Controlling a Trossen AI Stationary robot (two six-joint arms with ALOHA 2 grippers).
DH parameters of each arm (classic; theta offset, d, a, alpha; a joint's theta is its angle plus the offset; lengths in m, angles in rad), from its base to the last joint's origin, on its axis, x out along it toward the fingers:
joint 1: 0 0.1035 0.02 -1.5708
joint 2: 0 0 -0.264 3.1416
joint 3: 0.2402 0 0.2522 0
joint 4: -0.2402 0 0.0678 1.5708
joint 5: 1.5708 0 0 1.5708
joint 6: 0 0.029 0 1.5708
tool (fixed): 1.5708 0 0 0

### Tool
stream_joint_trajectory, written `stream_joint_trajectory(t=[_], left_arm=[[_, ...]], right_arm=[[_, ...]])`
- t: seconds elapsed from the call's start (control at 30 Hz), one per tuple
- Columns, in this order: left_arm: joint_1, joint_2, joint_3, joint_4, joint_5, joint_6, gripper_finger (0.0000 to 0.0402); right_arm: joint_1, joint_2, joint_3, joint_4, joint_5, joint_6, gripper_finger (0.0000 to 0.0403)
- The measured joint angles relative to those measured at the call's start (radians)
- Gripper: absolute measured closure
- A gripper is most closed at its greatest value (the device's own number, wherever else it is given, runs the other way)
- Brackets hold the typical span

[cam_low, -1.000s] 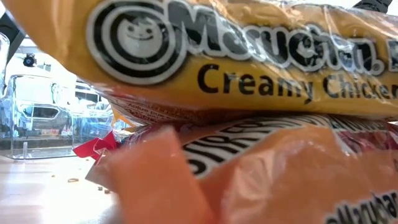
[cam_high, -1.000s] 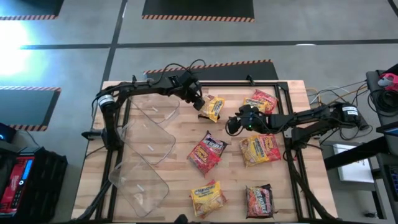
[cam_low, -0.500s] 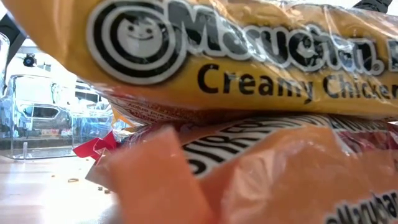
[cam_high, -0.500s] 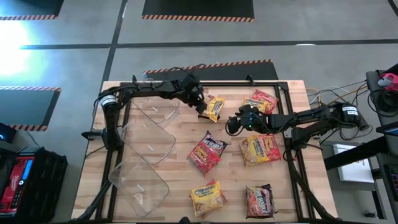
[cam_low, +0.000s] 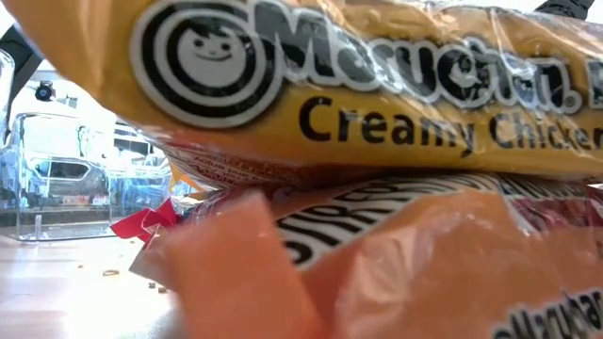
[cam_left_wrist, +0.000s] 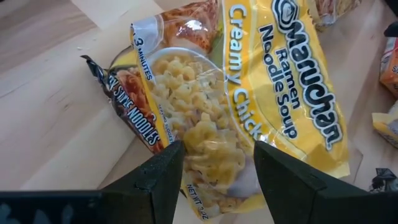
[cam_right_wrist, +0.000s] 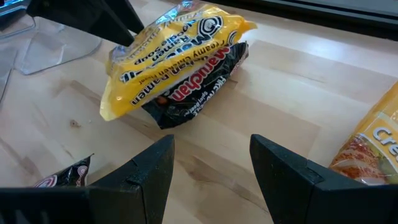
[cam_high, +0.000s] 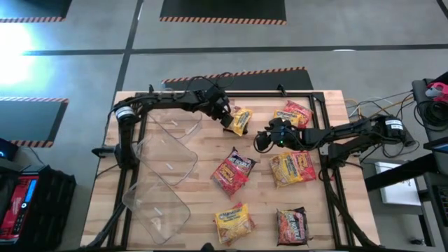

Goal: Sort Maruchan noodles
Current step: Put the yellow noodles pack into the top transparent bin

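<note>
A yellow Maruchan noodles packet (cam_high: 243, 120) (cam_left_wrist: 273, 93) lies tilted across a dark packet (cam_left_wrist: 127, 106) (cam_right_wrist: 193, 93) near the table's far middle. My left gripper (cam_high: 228, 120) (cam_left_wrist: 217, 149) is open and slants down over the yellow packet's left end, one finger over the wrapper and one at its edge. I cannot tell whether they touch it. My right gripper (cam_high: 260, 142) (cam_right_wrist: 211, 146) waits open over bare wood just right of that pile. Several more packets lie about: orange (cam_high: 292, 113), red and dark (cam_high: 233, 171), yellow (cam_high: 294, 168), yellow (cam_high: 234, 222), dark red (cam_high: 292, 225).
Three clear plastic bins (cam_high: 168, 150) (cam_high: 157, 203) lie on the table's left half, one of which also shows in the low view (cam_low: 66, 179). Most of the low view is filled by a yellow packet (cam_low: 377, 85) lying on an orange one (cam_low: 424, 273), close to the camera.
My left gripper has sunk a little and edged toward the yellow packet, its fingers as far apart as before. The packets have not moved.
</note>
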Motion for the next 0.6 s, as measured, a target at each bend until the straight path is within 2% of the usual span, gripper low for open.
stream_joint_trajectory(t=[0.6], left_arm=[[0.002, -0.023, -0.004, -0.008, -0.043, 0.018, 0.0221]], right_arm=[[0.000, 0.000, 0.000, 0.000, 0.000, 0.000, 0.0202]])
